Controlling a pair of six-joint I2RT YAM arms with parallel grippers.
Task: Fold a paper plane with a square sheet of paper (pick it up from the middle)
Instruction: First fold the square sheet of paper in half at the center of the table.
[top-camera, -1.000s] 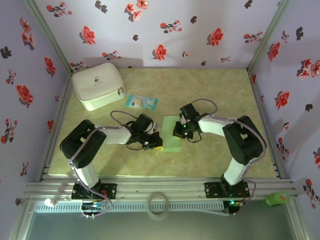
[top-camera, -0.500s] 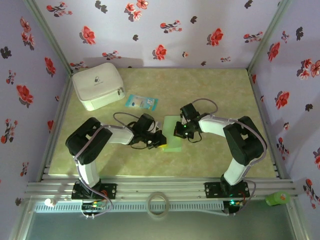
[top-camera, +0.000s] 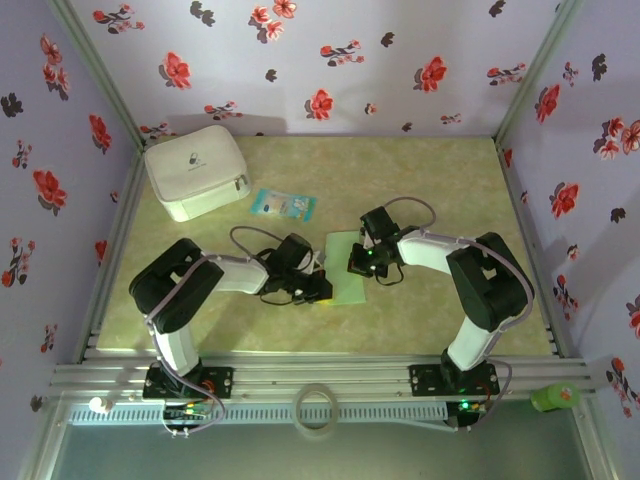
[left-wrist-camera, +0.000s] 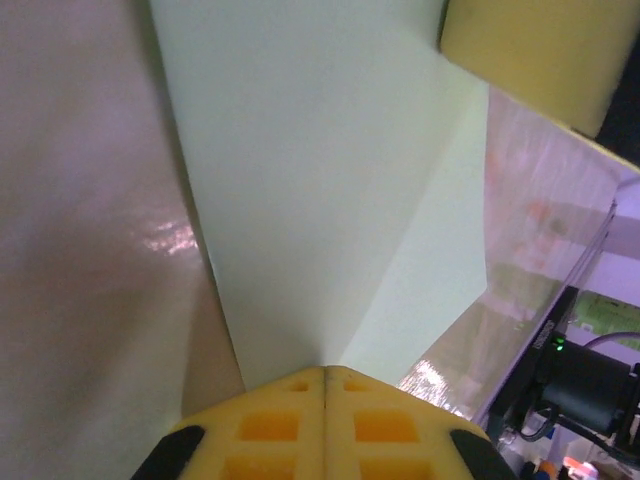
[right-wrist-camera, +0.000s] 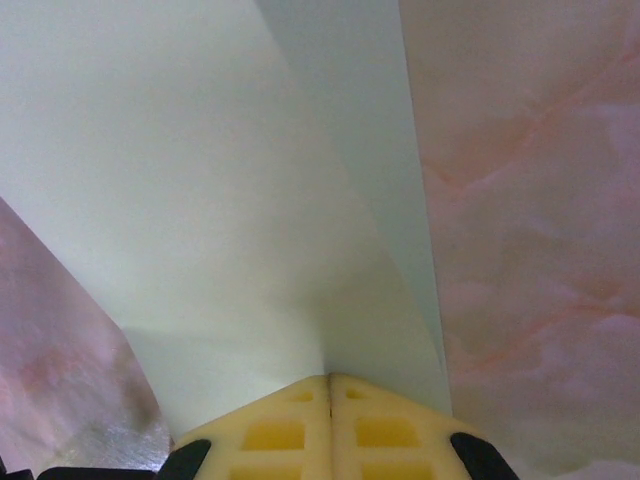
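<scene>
Both arms are down on the green paper (top-camera: 338, 258) in the middle of the table (top-camera: 450, 190), well away from the white pouch (top-camera: 195, 170) and the little blue packet (top-camera: 283, 205). The left gripper (left-wrist-camera: 325, 372) has its yellow fingers squeezed together on the sheet's near-left corner. The right gripper (right-wrist-camera: 328, 378) is pinched onto the right edge the same way, with the paper lifting a bit at both pinches

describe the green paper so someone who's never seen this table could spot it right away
On the tan table, go from the big white pouch at the far left, past the small packet, toward the middle. The paper is there: thin, plain, pale mint green, creased, where the packet is printed blue and white.
</scene>
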